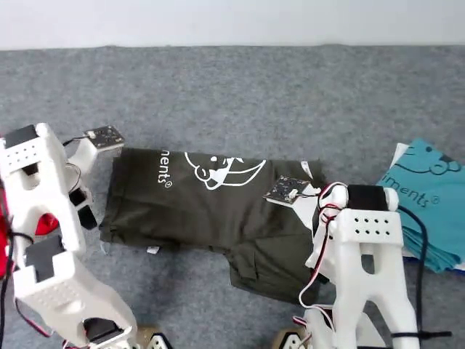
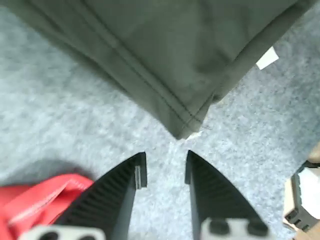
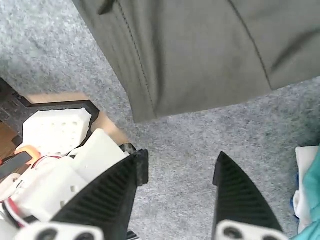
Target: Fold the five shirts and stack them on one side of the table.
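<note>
While both arms sit at the near edge, I look down on a grey carpeted table (image 1: 240, 80) and count five shirts on it. One dark olive shirt (image 1: 211, 211) lies spread in the middle, with a white print along its far side. One teal shirt (image 1: 429, 196) lies folded at the right edge, on top of a white one and a blue one. One red shirt (image 1: 45, 224) is bunched at the left edge, partly hidden by the left arm. My right claw (image 3: 181, 165) is part open and empty over bare carpet, just near of the olive shirt's near-right hem. My left claw (image 2: 165, 167) has its fingers a little apart and grips nothing. It is just beside the olive shirt's near-left corner, not touching it, with red cloth alongside one finger. One small white tag (image 2: 267, 57) pokes out at that shirt's near edge.
</note>
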